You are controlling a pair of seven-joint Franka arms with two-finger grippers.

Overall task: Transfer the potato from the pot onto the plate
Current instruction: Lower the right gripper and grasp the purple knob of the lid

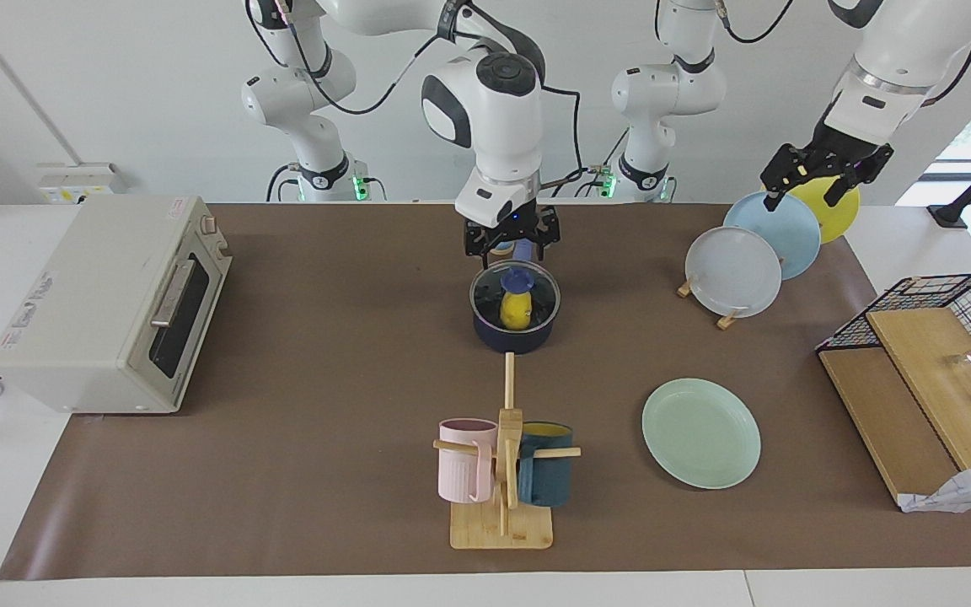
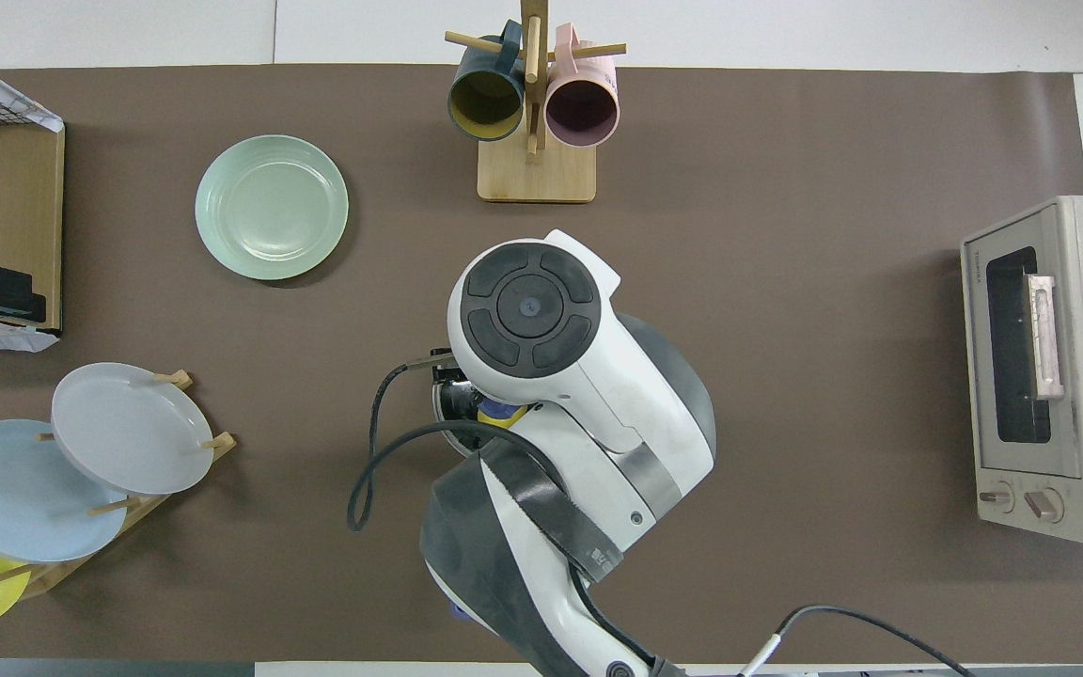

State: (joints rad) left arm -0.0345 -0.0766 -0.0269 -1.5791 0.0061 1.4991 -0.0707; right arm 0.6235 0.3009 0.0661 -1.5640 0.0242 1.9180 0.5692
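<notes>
The navy pot (image 1: 515,335) stands mid-table under a glass lid with a blue knob (image 1: 518,276). The yellow potato (image 1: 515,313) shows through the lid, inside the pot. My right gripper (image 1: 509,245) hangs open over the pot's lid, well above it and not touching it. In the overhead view the right arm covers nearly all of the pot, and only a sliver of potato (image 2: 506,419) shows. The mint-green plate (image 1: 700,432) (image 2: 271,207) lies bare, farther from the robots, toward the left arm's end. My left gripper (image 1: 823,179) waits open over the plate rack.
A toaster oven (image 1: 106,303) sits at the right arm's end. A wooden mug tree (image 1: 502,472) with a pink and a teal mug stands farther out than the pot. The rack (image 1: 730,319) holds grey-white, light blue and yellow plates. A wire basket (image 1: 941,295) with wooden boards is beside the plate.
</notes>
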